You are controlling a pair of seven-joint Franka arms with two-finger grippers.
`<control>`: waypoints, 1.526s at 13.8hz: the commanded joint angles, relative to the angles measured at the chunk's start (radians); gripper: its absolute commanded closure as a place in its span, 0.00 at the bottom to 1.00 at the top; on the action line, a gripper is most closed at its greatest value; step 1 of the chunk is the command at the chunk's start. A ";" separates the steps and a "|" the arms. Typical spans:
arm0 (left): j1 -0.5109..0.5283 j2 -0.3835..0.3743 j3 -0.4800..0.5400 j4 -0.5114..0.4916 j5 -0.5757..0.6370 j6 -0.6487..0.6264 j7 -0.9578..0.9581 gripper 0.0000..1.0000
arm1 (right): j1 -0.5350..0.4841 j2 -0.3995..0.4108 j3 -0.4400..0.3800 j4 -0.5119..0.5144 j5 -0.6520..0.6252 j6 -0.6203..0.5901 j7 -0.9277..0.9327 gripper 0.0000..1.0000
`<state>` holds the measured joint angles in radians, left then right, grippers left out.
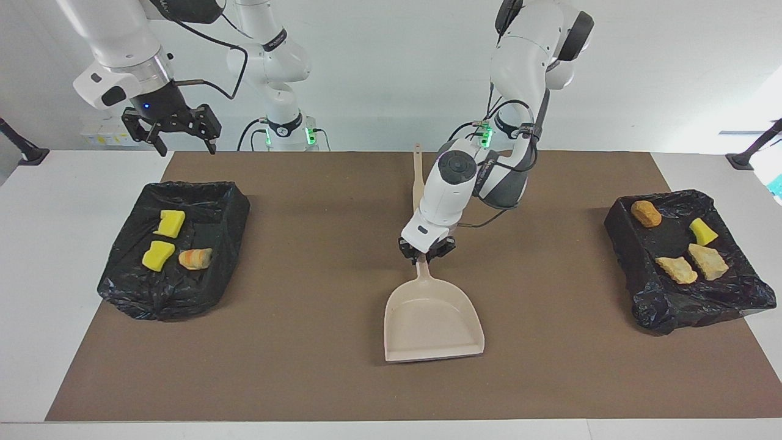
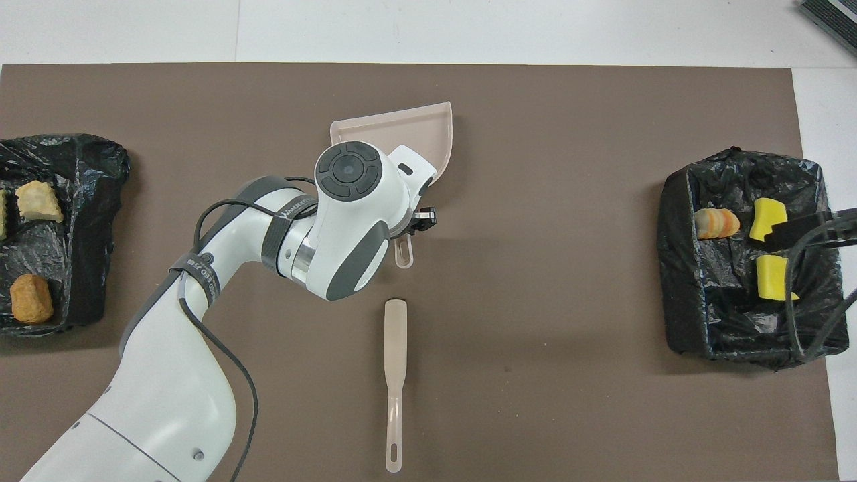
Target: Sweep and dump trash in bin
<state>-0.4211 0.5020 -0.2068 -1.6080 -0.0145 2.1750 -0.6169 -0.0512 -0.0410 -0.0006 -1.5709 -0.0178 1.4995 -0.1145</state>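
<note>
- I have the left end effector [image 1: 426,252] clamped on the handle of the beige dustpan [image 1: 432,321], mid-counter; the pan is empty.
- The trash sits well apart from it, in two black-lined bins: three pieces [image 1: 177,241] in the bin [image 1: 160,293] at the right arm's end, four pieces [image 1: 683,244] in the bin [image 1: 690,308] at the left arm's end.
- My right end effector [image 1: 180,135] waits with fingers spread wide, over the counter's edge by its bin.
- A beige brush [image 2: 395,375] lies nearer the robots than the dustpan.
- A brown mat [image 1: 305,366] covers the white counter [image 1: 43,256]; pale wall above.
</note>
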 commanded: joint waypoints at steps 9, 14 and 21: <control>0.068 -0.227 0.026 -0.125 0.013 -0.161 0.013 0.00 | -0.003 -0.017 0.002 -0.021 0.015 0.016 0.015 0.00; 0.231 -0.479 0.023 -0.288 0.094 -0.208 0.145 0.00 | -0.004 -0.017 0.002 -0.021 0.015 0.016 0.015 0.00; 0.334 -0.680 0.029 -0.305 0.088 -0.424 0.334 0.00 | -0.003 -0.017 0.002 -0.021 0.015 0.016 0.015 0.00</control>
<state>-0.0969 -0.0949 -0.1733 -1.8692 0.0687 1.7977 -0.3138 -0.0511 -0.0410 -0.0006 -1.5709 -0.0178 1.4995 -0.1145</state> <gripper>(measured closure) 0.000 0.000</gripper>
